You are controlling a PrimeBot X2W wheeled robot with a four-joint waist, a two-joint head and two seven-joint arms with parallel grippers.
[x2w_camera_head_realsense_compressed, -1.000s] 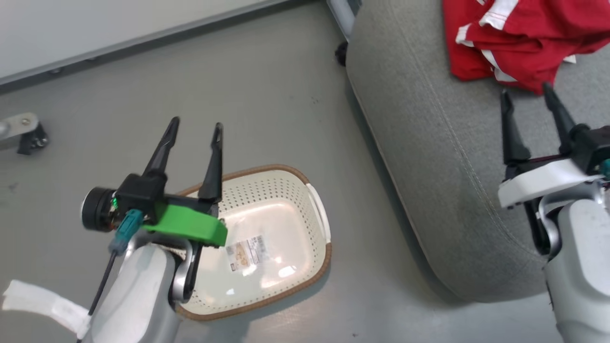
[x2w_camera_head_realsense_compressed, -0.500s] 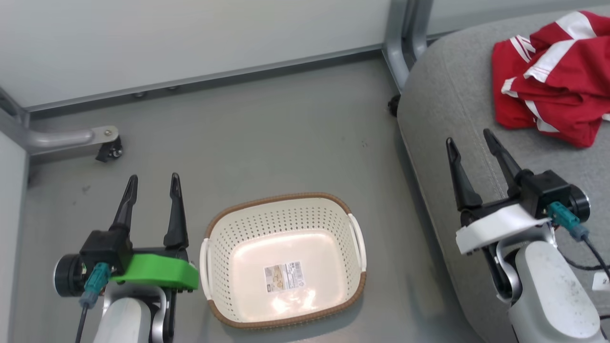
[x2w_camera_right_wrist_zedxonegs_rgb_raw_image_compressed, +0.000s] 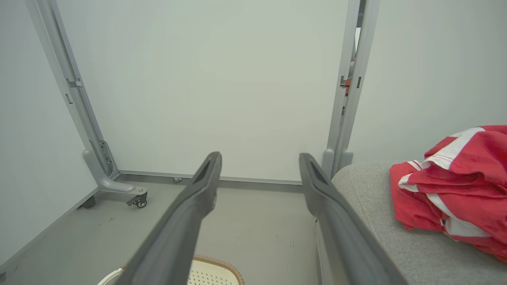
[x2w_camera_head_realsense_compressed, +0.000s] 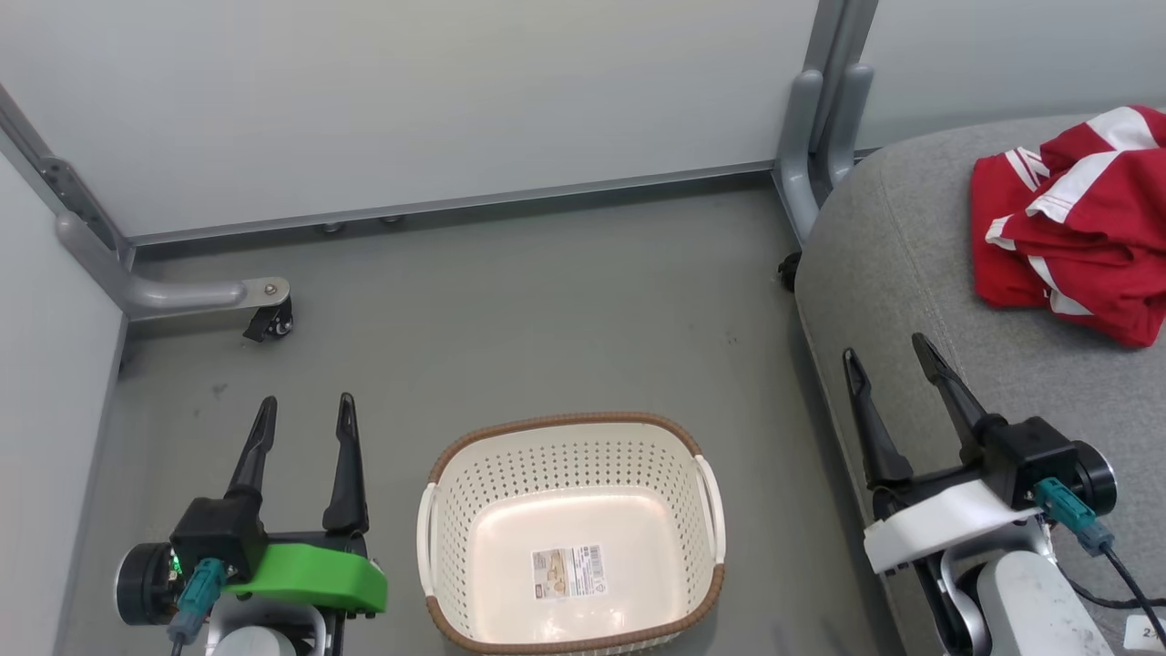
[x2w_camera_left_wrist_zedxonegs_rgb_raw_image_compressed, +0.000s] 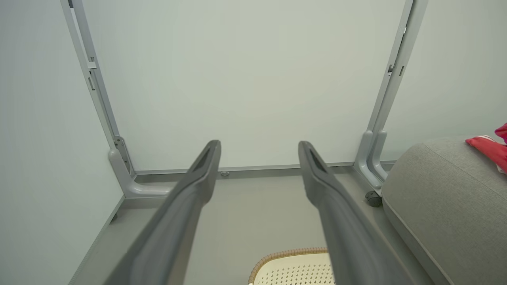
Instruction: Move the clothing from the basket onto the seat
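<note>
The red clothing [x2w_camera_head_realsense_compressed: 1075,214] with white stripe trim lies crumpled on the grey seat [x2w_camera_head_realsense_compressed: 902,273] at the right; it also shows in the right wrist view as clothing [x2w_camera_right_wrist_zedxonegs_rgb_raw_image_compressed: 459,190] on the seat [x2w_camera_right_wrist_zedxonegs_rgb_raw_image_compressed: 380,221]. The cream basket [x2w_camera_head_realsense_compressed: 437,556] with a brown rim stands on the floor at bottom centre, holding nothing but a label sticker. My left gripper [x2w_camera_head_realsense_compressed: 305,410] is open, left of the basket, nothing between its fingers. My right gripper [x2w_camera_head_realsense_compressed: 885,357] is open over the seat's near edge, apart from the clothing. The left wrist view catches the basket rim [x2w_camera_left_wrist_zedxonegs_rgb_raw_image_compressed: 277,255] and seat [x2w_camera_left_wrist_zedxonegs_rgb_raw_image_compressed: 443,198].
Pale partition panels close off the back and left. A grey post foot with a caster [x2w_camera_head_realsense_compressed: 269,319] sits on the floor at left, and another post [x2w_camera_head_realsense_compressed: 820,137] stands by the seat's far corner. Grey floor [x2w_camera_head_realsense_compressed: 528,319] lies between the panels and basket.
The head camera has tilted up and swung, so the whole picture shifted. Both arms have drawn back and risen slightly to either side of the basket. Both grippers stayed open. The clothing stayed on the seat.
</note>
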